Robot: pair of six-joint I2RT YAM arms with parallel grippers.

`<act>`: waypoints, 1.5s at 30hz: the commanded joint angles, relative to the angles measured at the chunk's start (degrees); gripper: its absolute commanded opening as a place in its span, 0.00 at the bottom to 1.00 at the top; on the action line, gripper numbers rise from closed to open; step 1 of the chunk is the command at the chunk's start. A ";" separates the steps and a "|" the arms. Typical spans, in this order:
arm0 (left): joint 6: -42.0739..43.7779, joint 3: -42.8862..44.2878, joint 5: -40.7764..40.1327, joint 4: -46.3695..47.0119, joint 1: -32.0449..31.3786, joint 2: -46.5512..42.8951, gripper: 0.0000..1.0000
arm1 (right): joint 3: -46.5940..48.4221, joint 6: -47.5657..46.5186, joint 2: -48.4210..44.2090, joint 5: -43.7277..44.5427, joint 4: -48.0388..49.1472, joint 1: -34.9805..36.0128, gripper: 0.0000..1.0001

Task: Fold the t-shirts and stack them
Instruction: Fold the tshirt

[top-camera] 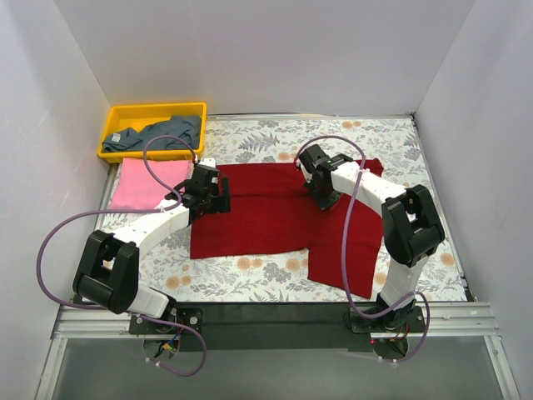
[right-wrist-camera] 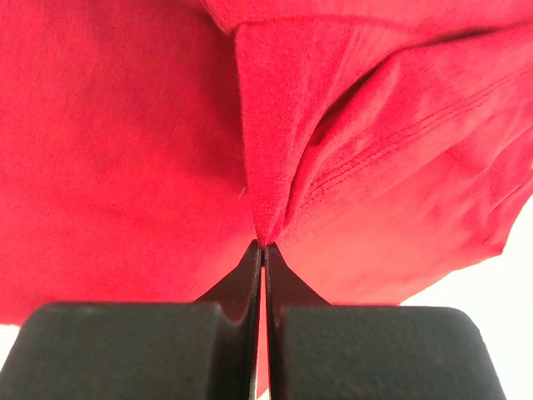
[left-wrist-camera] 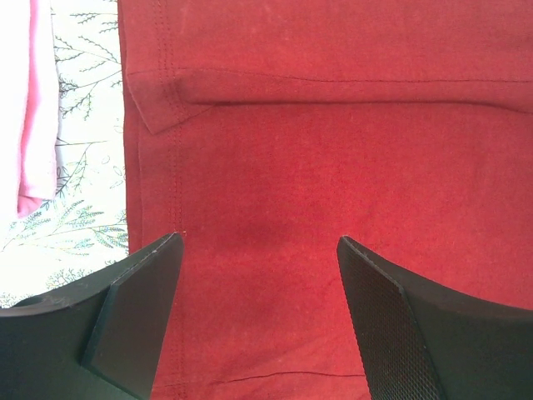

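a: starting with the right gripper (right-wrist-camera: 264, 246): are its fingers on anything?
b: they are pressed together at the tips, with a ridge of the dark red t-shirt (right-wrist-camera: 125, 150) nipped between them. the cloth tents up straight ahead of the tips, and a stitched hem curves off to one side.
a: so the bite looks thin. what would a good lift need?
b: likely a slow rise, so that small pinch doesn't slip. a carry low over the cloth would also be better than a tug that drags the whole shirt across the table (top-camera: 250, 283).
a: and the left gripper (left-wrist-camera: 260, 237)?
b: its fingers stand wide apart and hold nothing, hanging over the same shirt. the shirt's side edge runs just by one fingertip, and a turned-over hem lies a little ahead of both tips. whether the tips touch the cloth cannot be told.
a: would it help for it to grip first?
b: probably. a fold carried by one point tends to skew. with the left fingers closed on the edge below them, both arms could bring the cloth over evenly and lay edge on edge.
a: and further out from that gripper?
b: the pink t-shirt (top-camera: 150, 185) lies flat just beyond the red edge, on the gripper's outer side, close enough that a loose sweep could ruffle it. farther ahead, the blue-grey t-shirt (top-camera: 166, 133) sits crumpled in the yellow bin (top-camera: 154, 109), well apart from both grippers.
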 commanded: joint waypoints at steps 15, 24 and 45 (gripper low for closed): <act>-1.61 2.97 8.19 0.53 -0.21 0.23 0.70 | 9.40 9.34 -0.58 -9.47 -7.71 -8.63 0.40; -5.04 11.93 15.96 0.79 -0.29 5.76 0.71 | 4.13 15.85 -0.06 -29.59 13.55 -30.18 0.41; -4.07 9.92 8.31 2.81 0.23 7.87 0.71 | 2.81 19.63 8.12 -39.72 22.45 -36.08 0.28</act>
